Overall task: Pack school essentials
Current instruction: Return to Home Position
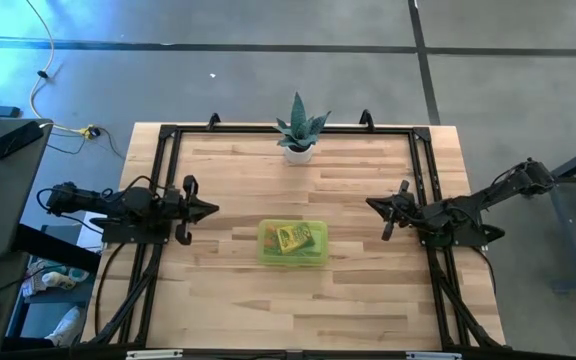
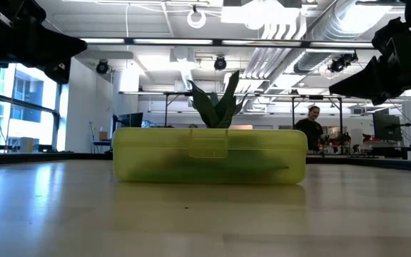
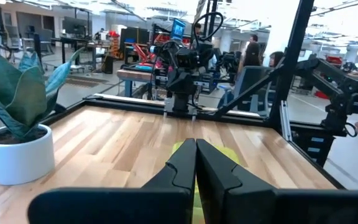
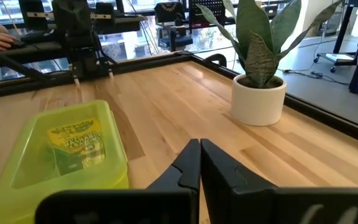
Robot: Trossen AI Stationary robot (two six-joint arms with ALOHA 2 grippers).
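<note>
Left gripper point(image 1: 212, 209), right gripper point(image 1: 371, 204); crayon-box point(image 1: 294, 238) in case point(image 1: 264, 247)

The crayon box point(image 1: 295, 238) lies inside the yellow-green case point(image 1: 265, 246), mid-table.

We count one yellow-green case point(image 1: 292, 243) on the counter point(image 1: 248, 290), one crayon box point(image 1: 295, 238) visible through its lid, one potted plant point(image 1: 299, 130), and two hands: left hand point(image 1: 208, 210), right hand point(image 1: 373, 205).

I saw the table point(image 1: 368, 290) brightly and evenly lit from overhead, with only faint shadows. In the low view the ceiling lights point(image 2: 284, 28) glared, the yellow case point(image 2: 209, 153) stood backlit and dim-faced, and the tabletop carried a soft sheen.
</note>
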